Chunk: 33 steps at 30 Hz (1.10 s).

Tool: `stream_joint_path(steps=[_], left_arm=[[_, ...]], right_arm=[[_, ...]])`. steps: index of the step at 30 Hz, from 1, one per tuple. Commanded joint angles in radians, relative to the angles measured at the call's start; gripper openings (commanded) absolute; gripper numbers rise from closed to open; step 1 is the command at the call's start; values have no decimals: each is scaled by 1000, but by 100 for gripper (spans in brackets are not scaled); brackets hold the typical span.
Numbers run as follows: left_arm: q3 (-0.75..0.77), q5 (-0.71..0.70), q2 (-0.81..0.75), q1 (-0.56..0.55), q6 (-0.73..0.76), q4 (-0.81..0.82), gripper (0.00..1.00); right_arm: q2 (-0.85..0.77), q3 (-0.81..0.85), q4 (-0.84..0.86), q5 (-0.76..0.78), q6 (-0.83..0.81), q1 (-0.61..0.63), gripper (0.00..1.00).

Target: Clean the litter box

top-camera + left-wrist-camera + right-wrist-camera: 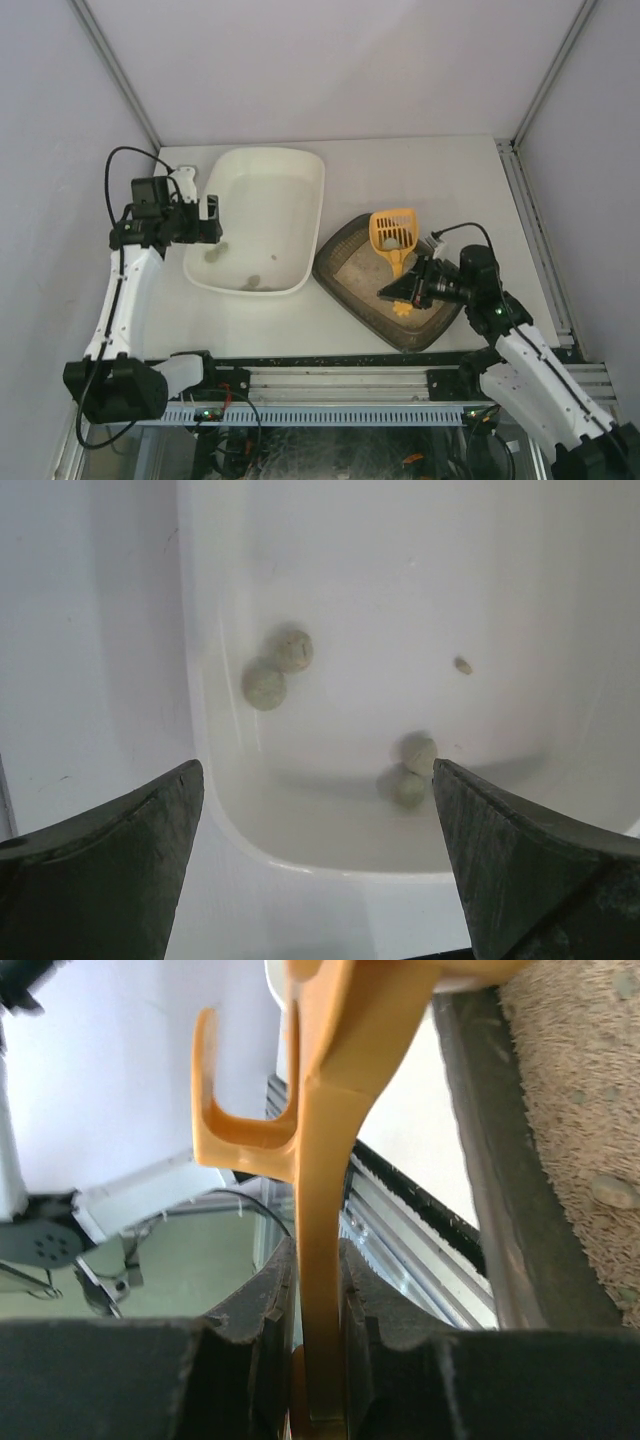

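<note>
The litter box (338,262), a dark tray with pale litter, sits right of centre on the table. My right gripper (398,291) hovers over it, shut on the handle of a yellow scoop (393,230) whose slotted head hangs above the box's far part. In the right wrist view the jaws clamp the scoop handle (325,1200) edge-on at my right gripper (320,1265), with the litter box rim (500,1180) to the right. My left gripper (212,222) stands open at the left rim of the white tub (270,190), with nothing between its fingers (130,850).
Several grey-green clumps (280,667) lie on the floor of the white tub (330,865), also seen from above as clumps (253,283). A rail with cables (330,385) runs along the table's near edge. White walls enclose the table.
</note>
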Motion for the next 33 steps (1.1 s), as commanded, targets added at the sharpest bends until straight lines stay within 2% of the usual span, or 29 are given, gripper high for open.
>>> stream_joint_path(steps=[1,4,8,10,13,16,22,24,28,31,33], left_arm=[[197,145,48,91,-9,-104,100],[296,122,52,111,-7,-133,100],[458,152,108,158,8,-238,100],[564,212,162,217,9,-300,100],[653,386,243,336,5,-392,100],[667,451,292,378,36,-456,100],[593,453,274,385,81,-455,100],[586,444,270,385,83,-444,100],[575,466,265,385,85,-434,100],[589,495,267,371,98,-444,100],[611,446,272,323,106,-445,100]], right_arm=[[211,174,-30,170,-159,163,0],[424,356,-97,283,-240,323,0],[714,689,-337,498,-383,500,0],[834,839,-451,611,-437,561,0],[977,1014,-578,768,-496,631,0],[1088,1145,-684,939,-528,694,0],[1353,1441,-988,1403,-585,864,0],[1415,1501,-1058,1507,-587,908,0],[1436,1525,-1095,1591,-561,931,0],[1359,1485,-1078,1616,-521,928,0],[1268,1430,-1054,1585,-497,914,0]])
